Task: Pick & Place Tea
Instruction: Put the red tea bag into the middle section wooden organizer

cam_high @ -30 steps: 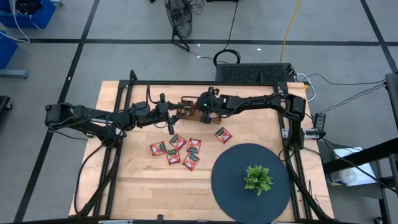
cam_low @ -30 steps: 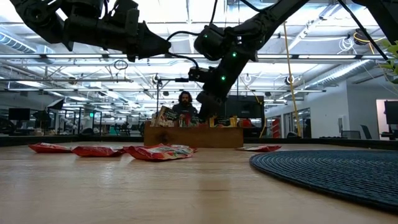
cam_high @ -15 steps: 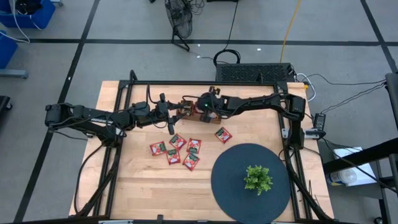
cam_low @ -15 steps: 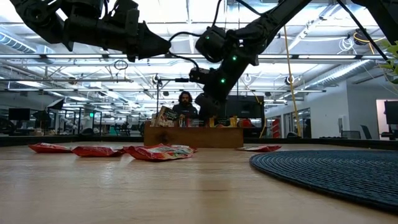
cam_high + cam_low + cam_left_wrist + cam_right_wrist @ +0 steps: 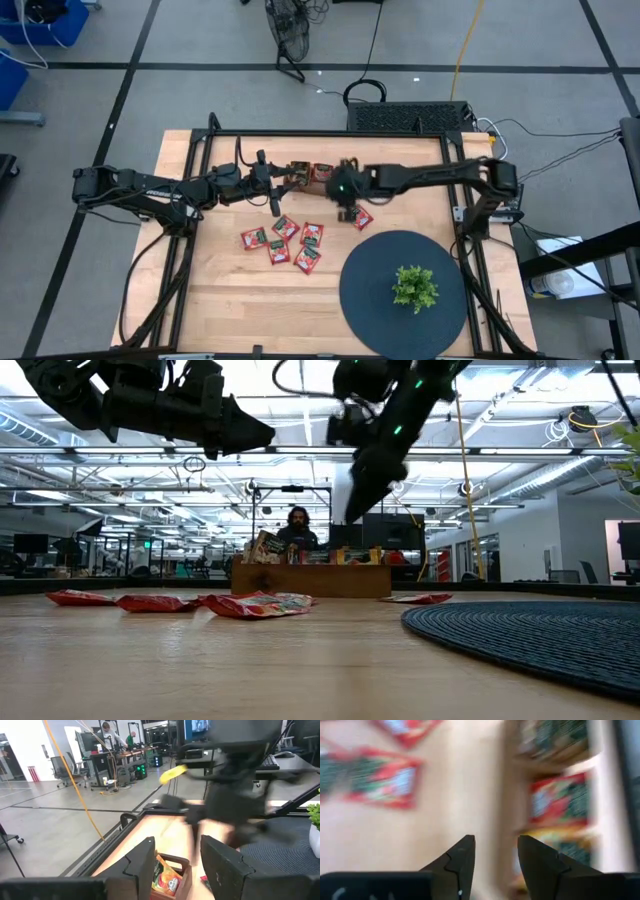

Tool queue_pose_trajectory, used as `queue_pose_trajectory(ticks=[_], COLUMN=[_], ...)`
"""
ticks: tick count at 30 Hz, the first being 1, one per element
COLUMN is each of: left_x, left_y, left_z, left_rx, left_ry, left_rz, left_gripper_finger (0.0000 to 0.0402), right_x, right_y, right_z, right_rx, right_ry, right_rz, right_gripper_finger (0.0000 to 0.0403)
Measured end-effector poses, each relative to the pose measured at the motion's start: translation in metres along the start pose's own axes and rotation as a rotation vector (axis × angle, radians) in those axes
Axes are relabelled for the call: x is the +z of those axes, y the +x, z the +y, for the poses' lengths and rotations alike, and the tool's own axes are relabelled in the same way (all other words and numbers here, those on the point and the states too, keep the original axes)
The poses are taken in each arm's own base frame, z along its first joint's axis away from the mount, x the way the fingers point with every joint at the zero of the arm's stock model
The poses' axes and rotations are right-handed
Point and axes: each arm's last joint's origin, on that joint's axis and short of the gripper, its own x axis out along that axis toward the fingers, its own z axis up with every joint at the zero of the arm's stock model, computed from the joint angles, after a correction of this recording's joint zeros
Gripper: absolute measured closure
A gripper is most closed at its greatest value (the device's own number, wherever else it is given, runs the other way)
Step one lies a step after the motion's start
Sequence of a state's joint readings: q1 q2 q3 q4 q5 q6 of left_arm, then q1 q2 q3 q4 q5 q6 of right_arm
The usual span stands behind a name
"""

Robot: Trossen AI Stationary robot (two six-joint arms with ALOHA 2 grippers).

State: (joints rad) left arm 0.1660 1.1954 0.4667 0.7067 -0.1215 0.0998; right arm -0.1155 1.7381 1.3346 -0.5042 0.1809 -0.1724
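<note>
While your right gripper (image 5: 349,214) hangs empty, jaws parted, the lone red sachet (image 5: 361,217) lies just beside it, nearer than your left gripper (image 5: 276,205), also parted.

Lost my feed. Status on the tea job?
Right end effector open, empty, above table near tray. Left end effector open, by tray. Loose sachets on table. Nothing blocking.
</note>
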Motion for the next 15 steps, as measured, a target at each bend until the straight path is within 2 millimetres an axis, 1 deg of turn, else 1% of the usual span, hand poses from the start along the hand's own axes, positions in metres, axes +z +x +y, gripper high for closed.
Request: queue_pose_trajectory(ticks=[2,4,8,11,15], left_x=[0.0,0.0,0.0,0.0,0.0], left_y=[0.0,0.0,0.0,0.0,0.0], left_z=[0.0,0.0,0.0,0.0,0.0], left_rx=[0.0,0.0,0.0,0.0,0.0], left_ry=[0.0,0.0,0.0,0.0,0.0], left_rz=[0.001,0.001,0.0,0.0,0.0], left_gripper_finger=[0.0236,0.0232,0.0225,0.0222,0.0225], right_x=[-0.004,-0.01,-0.023,-0.031,-0.045], right_y=[-0.01,-0.014,-0.014,-0.011,0.001], right_z=[0.014,0.028,0.049,0.053,0.043], right_rx=[0.033,0.049,0.054,0.032,0.001], right_ry=[0.069,0.132,0.205,0.264,0.374], right_rz=[0.05,0.129,0.277,0.369,0.397], right_gripper_finger=[0.0259,0.0248,0.0212,0.0183,0.0159])
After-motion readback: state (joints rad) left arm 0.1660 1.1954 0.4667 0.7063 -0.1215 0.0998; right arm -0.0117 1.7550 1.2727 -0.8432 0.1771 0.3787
